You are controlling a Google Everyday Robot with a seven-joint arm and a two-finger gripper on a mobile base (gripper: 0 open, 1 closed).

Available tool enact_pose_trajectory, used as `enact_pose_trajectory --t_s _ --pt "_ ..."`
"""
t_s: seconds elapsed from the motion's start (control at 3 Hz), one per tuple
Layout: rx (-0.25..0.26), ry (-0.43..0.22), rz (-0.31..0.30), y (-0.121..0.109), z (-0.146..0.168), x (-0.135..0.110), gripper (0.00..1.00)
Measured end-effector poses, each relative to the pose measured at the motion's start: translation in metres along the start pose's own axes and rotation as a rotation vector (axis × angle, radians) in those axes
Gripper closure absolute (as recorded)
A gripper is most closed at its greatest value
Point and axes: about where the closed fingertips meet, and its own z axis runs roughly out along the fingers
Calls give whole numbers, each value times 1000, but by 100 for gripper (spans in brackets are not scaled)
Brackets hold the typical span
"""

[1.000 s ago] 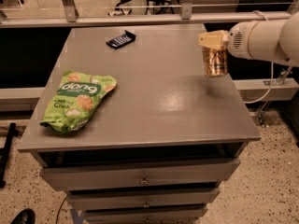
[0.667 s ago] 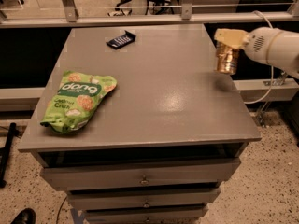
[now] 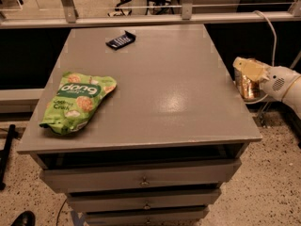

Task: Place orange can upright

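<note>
The orange can (image 3: 245, 87) is a small orange-gold drink can, held roughly upright in the air just past the right edge of the grey table (image 3: 169, 74). My gripper (image 3: 246, 71) comes in from the right on a white arm (image 3: 282, 84). Its pale fingers (image 3: 253, 69) are closed around the can's upper part and hide its top. The can is clear of the tabletop and slightly outside its edge.
A green snack bag (image 3: 77, 101) lies at the table's left front. A small black object (image 3: 121, 40) lies at the back. Drawers (image 3: 141, 178) sit under the tabletop. A metal rail (image 3: 150, 18) runs behind, and a cable (image 3: 270, 27) hangs at the right.
My arm has drawn back to the right with the can, from above the table's right side to just beyond its right edge. The bag and the black object have not moved.
</note>
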Motion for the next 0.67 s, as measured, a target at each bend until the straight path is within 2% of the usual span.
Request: enact_pose_trajectory --t_s 0.33,0.67 --pt "0 0 0 0 0 0 100" --pt "31 -20 -63 -12 -20 -18 100"
